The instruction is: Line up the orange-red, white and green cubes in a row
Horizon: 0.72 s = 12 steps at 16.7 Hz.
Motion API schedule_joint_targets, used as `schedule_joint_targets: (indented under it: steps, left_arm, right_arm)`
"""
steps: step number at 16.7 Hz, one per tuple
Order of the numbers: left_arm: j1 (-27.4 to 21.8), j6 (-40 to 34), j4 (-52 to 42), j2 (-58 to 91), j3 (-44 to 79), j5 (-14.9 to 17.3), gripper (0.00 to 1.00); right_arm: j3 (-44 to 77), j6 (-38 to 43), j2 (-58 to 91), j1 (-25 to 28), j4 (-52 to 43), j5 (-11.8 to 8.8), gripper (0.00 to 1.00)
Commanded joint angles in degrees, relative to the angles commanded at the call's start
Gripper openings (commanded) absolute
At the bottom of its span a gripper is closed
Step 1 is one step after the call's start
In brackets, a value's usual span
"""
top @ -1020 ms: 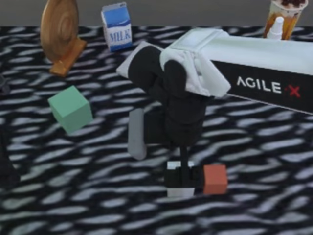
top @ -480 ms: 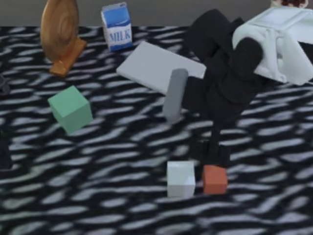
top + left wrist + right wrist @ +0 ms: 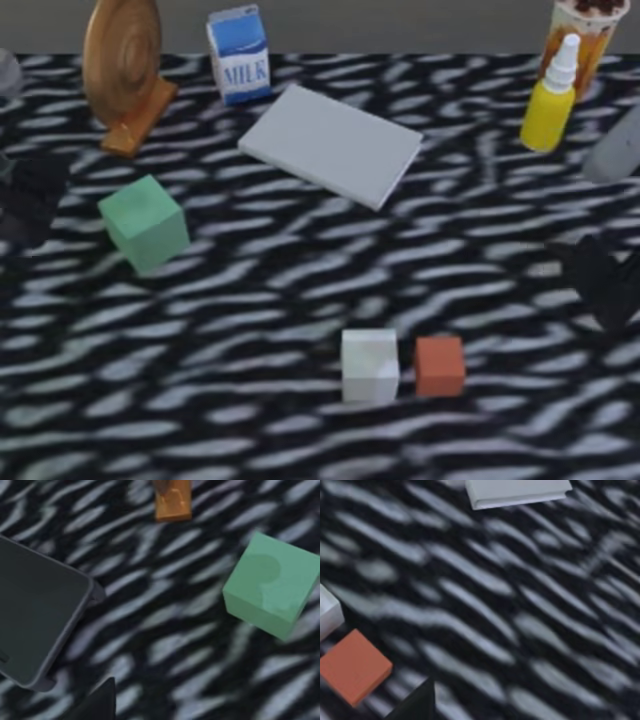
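The mint green cube (image 3: pixel 145 222) sits alone at the left of the table and fills the left wrist view's side (image 3: pixel 272 585). The white cube (image 3: pixel 370 366) and the smaller orange-red cube (image 3: pixel 440 366) stand side by side near the front middle, a narrow gap between them. My left gripper (image 3: pixel 32 195) hovers at the left edge, just left of the green cube, open and empty. My right gripper (image 3: pixel 602 285) is at the right edge, well clear of the pair, open and empty. The right wrist view catches the orange-red cube (image 3: pixel 354 666) and a corner of the white cube (image 3: pixel 327 612).
A flat grey-white slab (image 3: pixel 330 145) lies at the back middle. Behind it stand a milk carton (image 3: pixel 238 55), a wooden ornament (image 3: pixel 125 70), a yellow bottle (image 3: pixel 552 100) and a drink cup (image 3: pixel 585 30). A dark flat object (image 3: pixel 35 625) shows in the left wrist view.
My right arm let go of the white cube beside the orange-red one and drew back to the right edge. The left gripper moved farther back along the left edge, level with the green cube.
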Motion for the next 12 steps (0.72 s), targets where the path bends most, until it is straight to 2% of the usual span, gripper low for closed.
schedule_joint_targets:
  steps: [7, 12]
  left_arm:
    - [-3.54, 12.87, -22.85, 43.03, 35.11, 0.21, 1.00]
    - [-4.95, 18.64, -32.17, 62.41, 52.02, 0.23, 1.00]
  right_arm:
    - [-32.48, 14.22, -40.30, -14.19, 18.77, 1.08, 1.00]
    - [-45.97, 21.51, -57.87, -19.93, 28.33, 2.54, 1.00]
